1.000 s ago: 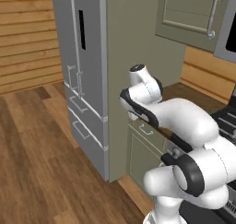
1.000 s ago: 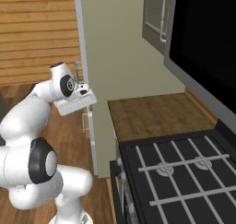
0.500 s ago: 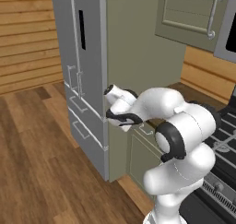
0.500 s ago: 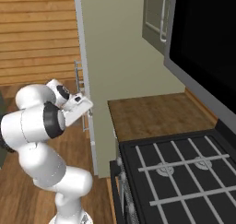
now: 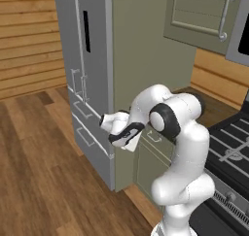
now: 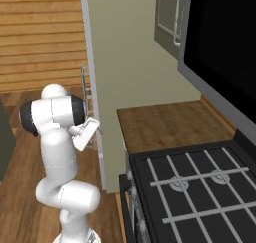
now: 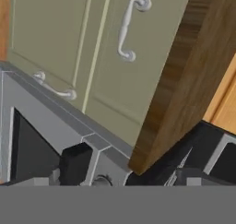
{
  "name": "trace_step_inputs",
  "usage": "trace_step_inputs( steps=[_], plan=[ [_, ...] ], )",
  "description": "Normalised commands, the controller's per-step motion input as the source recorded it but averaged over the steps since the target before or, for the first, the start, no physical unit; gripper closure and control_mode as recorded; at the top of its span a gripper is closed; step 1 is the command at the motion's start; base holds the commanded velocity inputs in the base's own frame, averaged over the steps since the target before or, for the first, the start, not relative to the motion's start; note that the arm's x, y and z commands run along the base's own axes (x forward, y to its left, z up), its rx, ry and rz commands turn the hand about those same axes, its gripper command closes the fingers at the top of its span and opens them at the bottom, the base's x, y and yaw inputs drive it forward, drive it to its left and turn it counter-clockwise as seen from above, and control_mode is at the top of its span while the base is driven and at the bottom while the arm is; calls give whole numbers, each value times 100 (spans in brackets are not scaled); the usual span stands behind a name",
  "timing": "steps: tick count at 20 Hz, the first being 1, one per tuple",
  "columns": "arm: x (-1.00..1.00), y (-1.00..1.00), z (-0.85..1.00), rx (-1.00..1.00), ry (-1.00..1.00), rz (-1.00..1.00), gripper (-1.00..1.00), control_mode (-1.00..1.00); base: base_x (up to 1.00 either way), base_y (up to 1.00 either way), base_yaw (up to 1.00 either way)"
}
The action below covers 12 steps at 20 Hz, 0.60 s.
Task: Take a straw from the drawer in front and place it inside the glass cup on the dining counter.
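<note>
Landmark: the tall grey fridge (image 5: 87, 70). The sage-green drawer (image 5: 156, 137) sits low and to the right of the fridge, past the plain side panel, directly under the short wood counter (image 6: 170, 127). Its front panel is flush with the cabinet face; it is shut. In the hand view the drawer front (image 7: 152, 48) with its small silver handle (image 7: 129, 27) runs alongside the dark wood counter edge, and a cabinet door (image 7: 50, 38) with a second handle lies next to it.

The gripper (image 5: 127, 139) hangs at the end of the folded arm, just right of the fridge's lower corner, close in front of the drawer front. The arm's elbow and forearm stand between the left base camera and the drawer, covering part of its panel. Two fingertips show in the hand view; the jaws are spread wide.

The black stove (image 6: 195, 187) adjoins the counter on the side away from the fridge. An upper cabinet (image 5: 204, 11) hangs above the counter.
</note>
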Motion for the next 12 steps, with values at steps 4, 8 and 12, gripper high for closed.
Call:
trace_step_inputs(
  steps=[4,8,12],
  plan=[
    [49,-23,-61,-21,0,2,-100,-100,0,0,0],
    [47,-23,-43,-14,0,1,-100,-100,0,0,0],
    [47,-31,-40,-8,-2,0,-100,-100,0,0,0]
  ],
)
